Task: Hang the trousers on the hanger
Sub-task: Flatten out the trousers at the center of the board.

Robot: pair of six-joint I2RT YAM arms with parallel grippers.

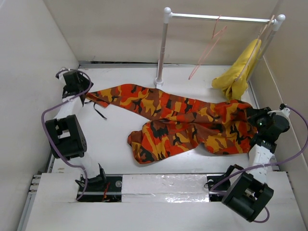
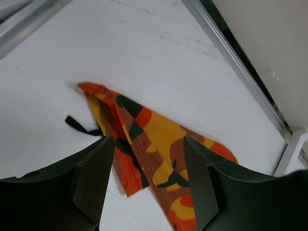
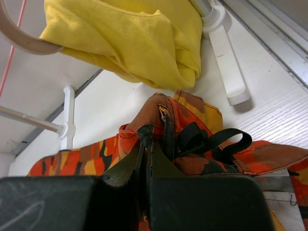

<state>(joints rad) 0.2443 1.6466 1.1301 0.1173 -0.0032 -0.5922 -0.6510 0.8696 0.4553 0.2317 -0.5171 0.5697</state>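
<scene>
The camouflage trousers (image 1: 183,120) lie spread across the table from far left to right. The salmon-pink wire hanger (image 1: 210,44) hangs on the white rail at the back, apart from both grippers. My left gripper (image 1: 83,97) is open and hovers over the end of a trouser leg (image 2: 159,139), with the cloth showing between its fingers (image 2: 96,178). My right gripper (image 1: 251,119) is shut on a fold of the trousers' waist (image 3: 159,113), beside a black strap loop (image 3: 216,142).
A white rail stand (image 1: 162,48) rises at the back centre, and its other foot (image 3: 226,62) shows in the right wrist view. A plain yellow cloth (image 1: 238,72) hangs on a beige hanger (image 1: 263,30) at the right end. Walls close in on the left, back and right.
</scene>
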